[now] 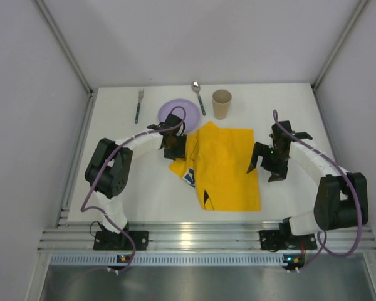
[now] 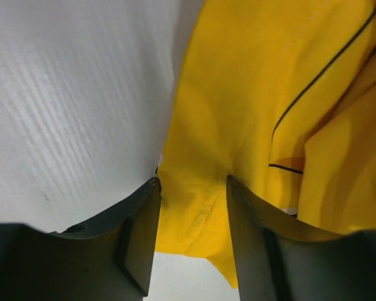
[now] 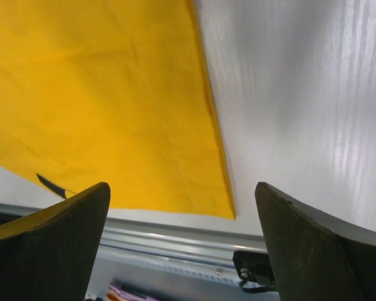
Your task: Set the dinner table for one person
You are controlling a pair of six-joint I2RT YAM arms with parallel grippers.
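Centrally on the tabletop, the left gripper straddles an edge of the yellow placemat, jaws half-closed, grip unclear; the right gripper gapes wide.

We see the right gripper spread wide (both fingers dark) above the yellow placemat; white desk lies beside the placemat, an aluminium rail just past its corner.

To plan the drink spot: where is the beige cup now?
In the top view, the beige cup stands upright on the far side, just right of the spoon and beyond the yellow placemat.
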